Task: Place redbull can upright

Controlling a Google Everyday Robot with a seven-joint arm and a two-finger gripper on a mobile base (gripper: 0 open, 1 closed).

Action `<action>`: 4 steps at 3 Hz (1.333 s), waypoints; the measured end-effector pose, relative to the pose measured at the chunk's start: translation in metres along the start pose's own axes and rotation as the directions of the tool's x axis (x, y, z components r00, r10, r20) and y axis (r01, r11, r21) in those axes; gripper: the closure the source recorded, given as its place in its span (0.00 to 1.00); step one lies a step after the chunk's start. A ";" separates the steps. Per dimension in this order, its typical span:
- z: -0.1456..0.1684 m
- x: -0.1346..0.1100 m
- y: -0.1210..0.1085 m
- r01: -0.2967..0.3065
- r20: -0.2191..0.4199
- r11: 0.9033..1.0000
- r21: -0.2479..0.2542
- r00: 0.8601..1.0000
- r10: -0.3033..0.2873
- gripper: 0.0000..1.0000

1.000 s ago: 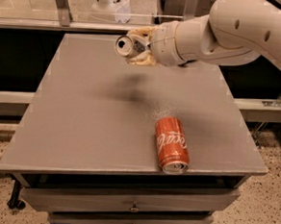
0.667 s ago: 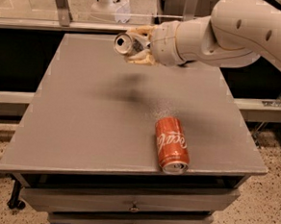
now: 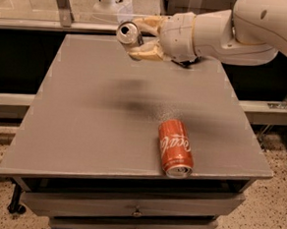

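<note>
Above the desk (image 3: pixel 83 132) near its far edge, the redbull can (image 3: pixel 128 32) is gripped on its side by the closed fingers (image 3: pixel 147 50) of the gripper (image 3: pixel 138 37), top toward the camera. If released tilted, it is likely toppled and rolled, perhaps off the back.

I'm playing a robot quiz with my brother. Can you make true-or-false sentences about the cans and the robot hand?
1. The gripper holds the redbull can in the air over the back of the table. True.
2. The redbull can stands upright on the table. False: it is off the table, tipped sideways in the fingers, silver end facing the camera.
3. The orange-red soda can lies on its side near the table's front edge. True.
4. The soda can touches the gripper. False: they are well apart.
</note>
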State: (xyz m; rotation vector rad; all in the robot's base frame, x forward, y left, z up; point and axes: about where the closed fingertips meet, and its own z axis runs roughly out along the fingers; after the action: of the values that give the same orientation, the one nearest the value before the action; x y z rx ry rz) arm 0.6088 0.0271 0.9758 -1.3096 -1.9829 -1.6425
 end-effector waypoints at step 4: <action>0.028 -0.009 -0.055 -0.120 -0.078 0.914 0.388 0.984 0.163 1.00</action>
State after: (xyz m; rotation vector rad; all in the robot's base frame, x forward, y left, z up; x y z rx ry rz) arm 0.5822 0.0493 0.9243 -1.1567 -1.9636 -1.1575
